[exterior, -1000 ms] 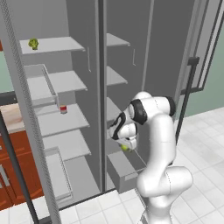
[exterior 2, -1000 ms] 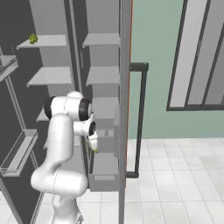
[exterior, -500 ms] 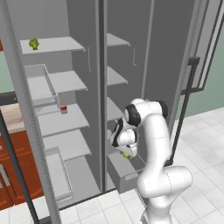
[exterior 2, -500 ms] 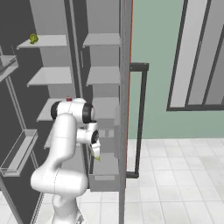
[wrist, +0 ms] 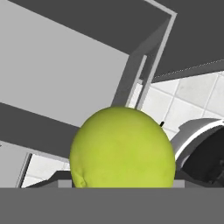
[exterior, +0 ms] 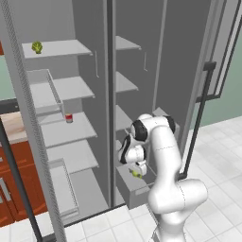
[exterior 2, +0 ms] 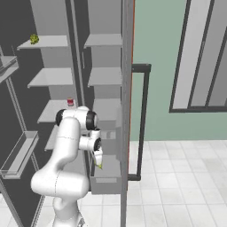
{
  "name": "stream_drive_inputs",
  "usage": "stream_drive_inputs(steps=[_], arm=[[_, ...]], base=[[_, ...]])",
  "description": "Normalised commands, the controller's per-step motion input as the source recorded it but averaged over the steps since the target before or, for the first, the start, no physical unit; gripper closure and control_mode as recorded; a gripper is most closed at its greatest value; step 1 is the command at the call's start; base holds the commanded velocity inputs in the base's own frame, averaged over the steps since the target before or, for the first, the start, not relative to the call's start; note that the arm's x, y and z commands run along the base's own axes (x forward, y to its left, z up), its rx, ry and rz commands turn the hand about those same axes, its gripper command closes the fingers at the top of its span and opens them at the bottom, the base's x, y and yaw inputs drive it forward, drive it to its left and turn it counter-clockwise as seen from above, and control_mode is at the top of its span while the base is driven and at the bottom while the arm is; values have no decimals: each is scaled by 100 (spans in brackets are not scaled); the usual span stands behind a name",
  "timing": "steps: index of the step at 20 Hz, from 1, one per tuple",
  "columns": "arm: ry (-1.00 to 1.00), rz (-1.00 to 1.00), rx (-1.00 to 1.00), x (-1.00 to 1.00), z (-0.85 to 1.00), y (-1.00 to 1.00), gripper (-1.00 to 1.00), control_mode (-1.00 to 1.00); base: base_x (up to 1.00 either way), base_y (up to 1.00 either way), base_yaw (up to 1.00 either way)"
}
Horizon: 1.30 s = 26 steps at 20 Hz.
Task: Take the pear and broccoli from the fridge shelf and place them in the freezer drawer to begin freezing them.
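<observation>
- Lowering the pear (wrist: pixel 122 148) into the freezer drawer (exterior: pixel 133 186) looks like the step in hand; the fruit hangs at the gripper (exterior: pixel 137 173) just above the drawer's open top, low on the right side of the fridge.
- Doing it well probably means bringing the fruit down until it is well below the grey walls before letting go, so a round, smooth thing does not bounce or roll over the rim.
- The release should come over the middle of the drawer and not near its front edge; in the hand view a drawer corner and the floor tiles sit close behind the fruit, which suggests the hand is near one corner.
- The gripper (exterior 2: pixel 99 163) stands moderately wide, its jaws set around the pear, which sits between them and appears to be held; the tips themselves are hidden behind the fruit in the hand view.
- The broccoli (exterior: pixel 37 46) waits on the top left shelf, well apart from the arm, so the second fetch is not yet begun.
- A small red-and-white can (exterior: pixel 69 117) stands on a middle shelf and needs no handling.
</observation>
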Motion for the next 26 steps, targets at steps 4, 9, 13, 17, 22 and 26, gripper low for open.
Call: stream_drive_inputs(steps=[4, 9, 13, 17, 22, 26], arm=[[10, -3, 0, 28, -46, 0, 100, -100], [8, -1, 0, 26, -52, -4, 100, -100], [2, 0, 0, 9, -62, -13, 100, -100], [0, 0, 0, 0, -61, -2, 100, -100], [-2, 0, 0, -19, -58, 0, 100, -100], [-2, 0, 0, -42, -58, 0, 100, -100]], base=[[0, 0, 0], [0, 0, 0], [0, 0, 0], [0, 0, 0], [0, 0, 0], [0, 0, 0]])
